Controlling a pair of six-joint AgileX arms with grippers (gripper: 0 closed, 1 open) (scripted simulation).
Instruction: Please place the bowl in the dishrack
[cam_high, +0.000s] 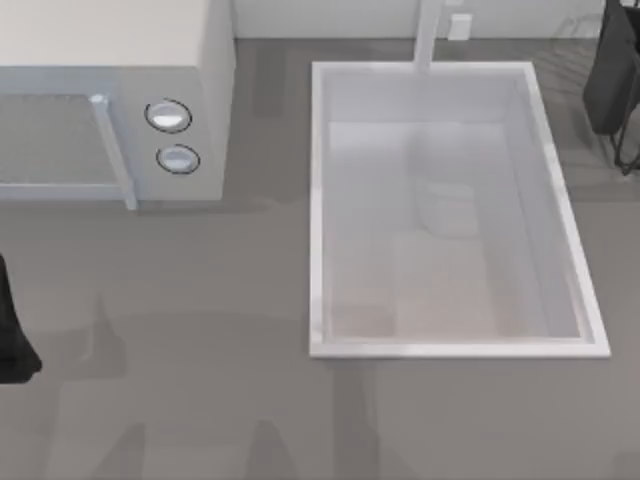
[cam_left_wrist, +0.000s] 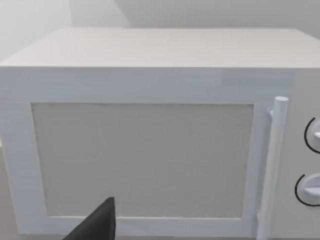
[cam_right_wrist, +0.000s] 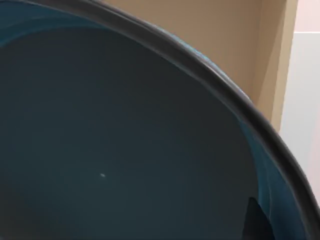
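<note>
The bowl (cam_right_wrist: 125, 150) sits very close in the right wrist view, glossy teal-blue inside with a dark rim, tilted so the wall shows beyond the rim. My right gripper (cam_high: 612, 95) is out of the top view. It is shut on the bowl, with one dark fingertip (cam_right_wrist: 257, 222) lying on the inner wall just inside the rim. A few thin dark wires of the dishrack (cam_high: 627, 152) loop out around its dark part at the right edge. My left arm (cam_high: 12, 345) stays parked at the table's left edge.
A white microwave (cam_high: 110, 100) with its door shut, a vertical handle (cam_left_wrist: 274, 165) and two knobs stands at the back left. The large white sink basin (cam_high: 318, 200) takes the middle right, with a faucet (cam_high: 428, 35) behind it. Bare grey counter lies in front.
</note>
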